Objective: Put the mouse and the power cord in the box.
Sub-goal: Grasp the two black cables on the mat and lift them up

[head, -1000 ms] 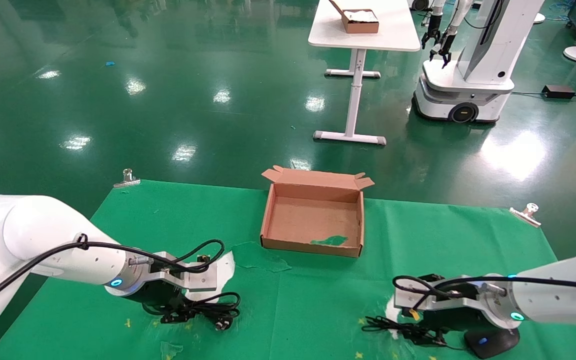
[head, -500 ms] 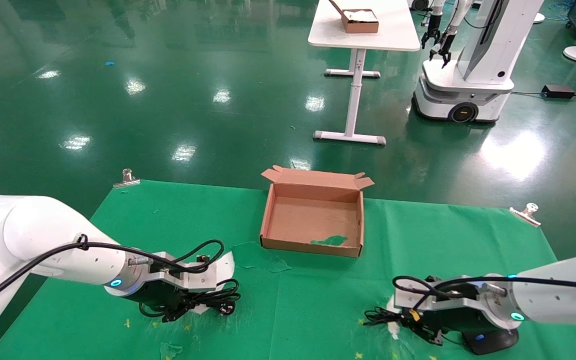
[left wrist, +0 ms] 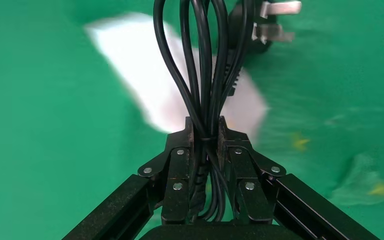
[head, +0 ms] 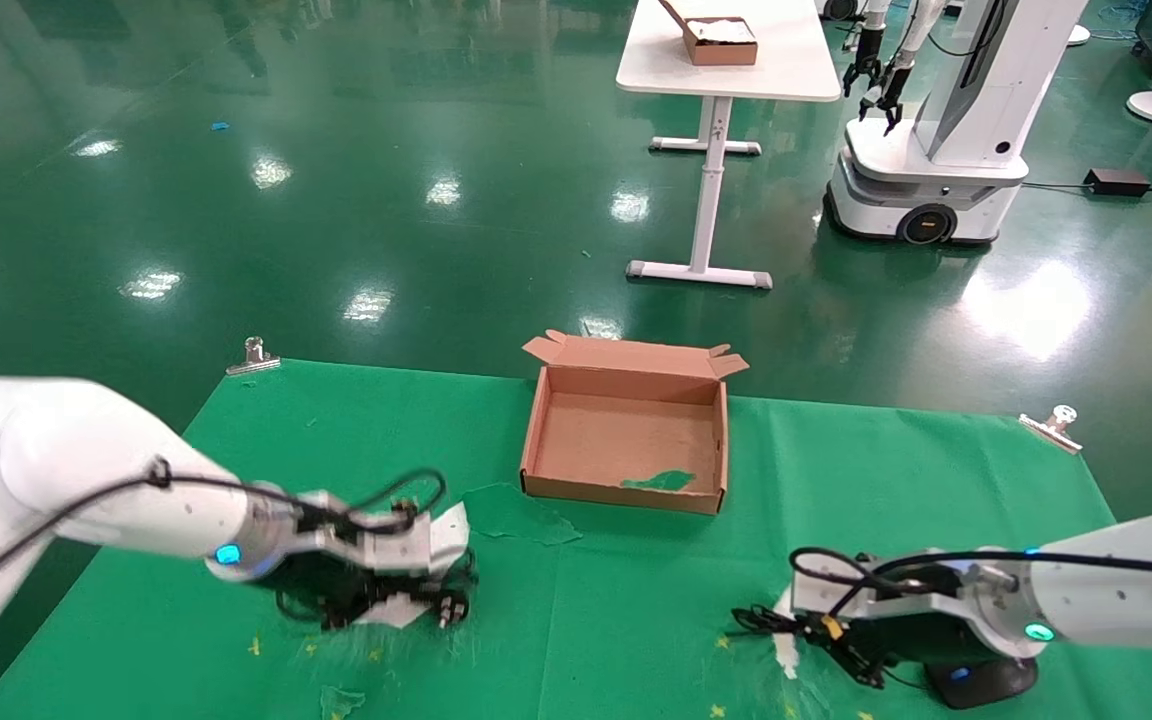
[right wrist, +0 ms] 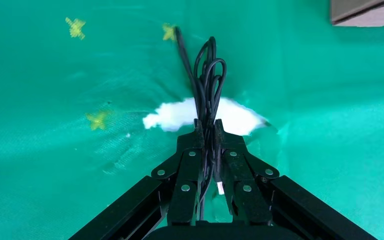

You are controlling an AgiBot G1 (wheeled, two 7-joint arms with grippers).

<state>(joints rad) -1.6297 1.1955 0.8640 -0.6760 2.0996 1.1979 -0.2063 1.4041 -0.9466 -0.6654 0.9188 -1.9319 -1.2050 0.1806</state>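
Note:
The box (head: pixel 534 430) stands open and holds nothing, at the far middle of the green-covered table. My left gripper (head: pixel 414 598) (left wrist: pixel 206 129) is at the near left, shut on the bunched loops of the power cord (head: pixel 441 592) (left wrist: pixel 201 65). The cord's pronged plug (left wrist: pixel 269 22) hangs past the fingertips. At the near right, my right gripper (head: pixel 841 640) (right wrist: pixel 206 126) is shut on the thin bundled cable (head: pixel 761 622) (right wrist: pixel 207 75) of the mouse (head: pixel 981 681). The mouse rests on the cloth under that arm, its blue light showing.
The green cloth has torn white patches (head: pixel 451 525) (right wrist: pixel 180 114) near both grippers. Metal clips (head: pixel 254 355) (head: pixel 1054 422) hold its far corners. Beyond the table stand a white desk with a smaller box (head: pixel 721 40) and another robot (head: pixel 946 130).
The left gripper closed on the power cord and gathered its loops off the cloth, shifting slightly right. The right gripper closed on the mouse cable and drew it up a little; the mouse barely moved.

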